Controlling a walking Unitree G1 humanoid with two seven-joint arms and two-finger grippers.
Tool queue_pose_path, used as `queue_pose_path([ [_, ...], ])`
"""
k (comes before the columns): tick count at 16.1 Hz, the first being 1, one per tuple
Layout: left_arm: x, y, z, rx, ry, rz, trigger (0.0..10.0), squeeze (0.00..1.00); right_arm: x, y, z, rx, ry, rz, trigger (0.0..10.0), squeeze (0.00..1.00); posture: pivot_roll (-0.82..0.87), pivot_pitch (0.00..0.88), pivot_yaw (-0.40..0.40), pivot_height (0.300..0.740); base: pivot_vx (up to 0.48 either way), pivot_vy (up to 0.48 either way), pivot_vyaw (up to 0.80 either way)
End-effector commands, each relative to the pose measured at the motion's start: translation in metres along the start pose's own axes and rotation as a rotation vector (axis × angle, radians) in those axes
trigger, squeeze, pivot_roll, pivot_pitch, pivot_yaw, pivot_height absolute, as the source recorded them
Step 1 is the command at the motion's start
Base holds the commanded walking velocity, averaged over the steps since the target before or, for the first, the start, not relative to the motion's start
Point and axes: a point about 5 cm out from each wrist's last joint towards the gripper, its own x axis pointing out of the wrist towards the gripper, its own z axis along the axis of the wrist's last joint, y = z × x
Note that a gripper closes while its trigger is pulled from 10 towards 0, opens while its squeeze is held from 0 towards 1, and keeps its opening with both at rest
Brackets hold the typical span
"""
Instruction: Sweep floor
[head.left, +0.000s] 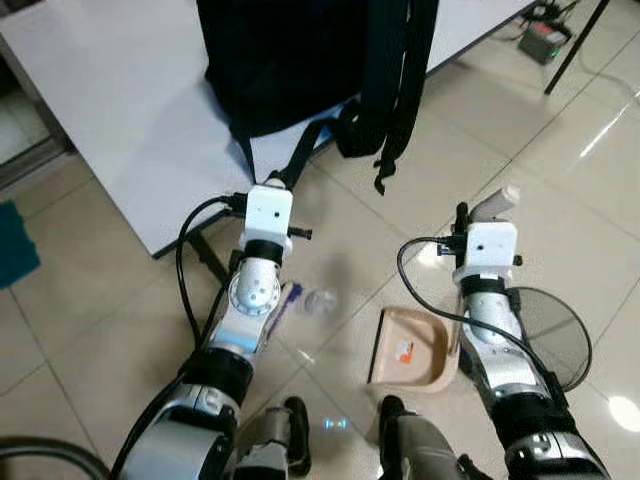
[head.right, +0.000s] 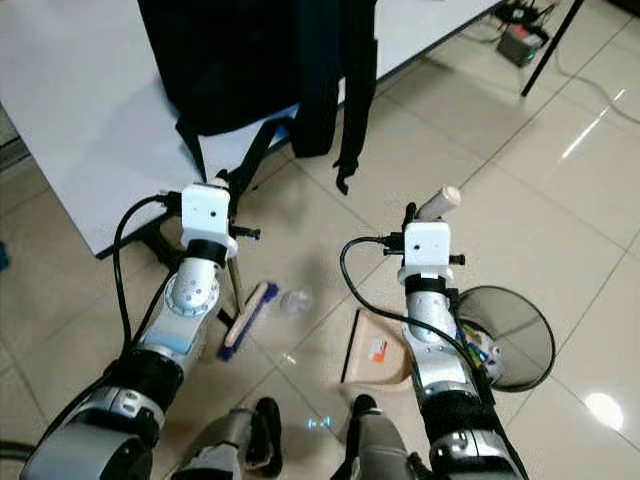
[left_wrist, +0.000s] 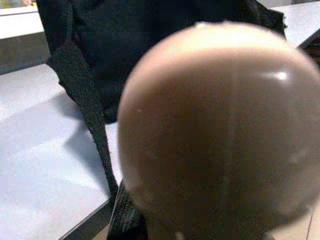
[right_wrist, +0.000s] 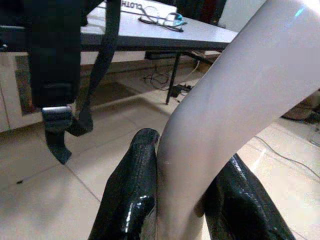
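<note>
My left gripper (head.right: 222, 182) is raised by the table edge, shut on the broom handle, whose rounded beige end (left_wrist: 220, 130) sits right before the wrist camera and hides the fingers. The thin stick runs down to the blue and beige brush head (head.right: 250, 318) on the tiles. A clear piece of plastic litter (head.left: 320, 300) lies between the brush and the beige dustpan (head.left: 410, 350), which rests on the floor. My right gripper (right_wrist: 185, 200) is shut on the dustpan's long pale handle (right_wrist: 225, 110), with its black fingers (right_wrist: 130, 190) pressed on both sides.
A black backpack (head.left: 300, 60) lies on the white table (head.left: 100, 90), its straps dangling over the edge near my left gripper. A wire mesh bin (head.right: 520, 330) holding some rubbish stands right of the dustpan. Cables and a small device (head.left: 545, 40) lie at the far right.
</note>
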Motion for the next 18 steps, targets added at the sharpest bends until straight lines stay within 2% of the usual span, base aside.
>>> queue_pose_path([
  [1,-0.002,-0.006,-0.003,-0.040,0.014,-0.022,10.0,0.00,-0.006,0.000,-0.009,-0.011,0.034,-0.008,10.0,0.00,-0.02,0.361,0.063,0.740,0.000,0.000,0.00],
  [4,-0.001,-0.017,0.001,-0.099,-0.003,-0.064,10.0,0.00,-0.011,0.011,-0.012,0.026,0.033,0.020,10.0,0.00,-0.01,0.363,0.054,0.740,0.000,0.000,0.00],
  [8,0.007,-0.023,0.008,-0.141,-0.038,-0.084,10.0,0.00,-0.018,0.029,-0.011,0.072,0.019,0.061,10.0,0.00,-0.01,0.365,0.052,0.740,0.000,0.000,0.00],
  [11,0.013,-0.028,0.015,-0.181,-0.060,-0.154,10.0,0.00,-0.020,0.031,-0.012,0.076,0.019,0.075,10.0,0.00,-0.02,0.366,0.050,0.740,0.000,0.000,0.00],
  [14,0.014,-0.050,0.021,-0.325,-0.028,-0.299,10.0,0.00,-0.021,0.029,-0.015,0.094,0.038,0.066,10.0,0.00,-0.02,0.364,0.050,0.740,0.000,0.000,0.00],
  [18,0.005,-0.063,0.016,-0.457,0.027,-0.395,10.0,0.00,-0.015,0.028,-0.011,0.146,0.031,0.044,10.0,0.00,-0.02,0.338,0.046,0.740,0.000,0.000,0.00],
])
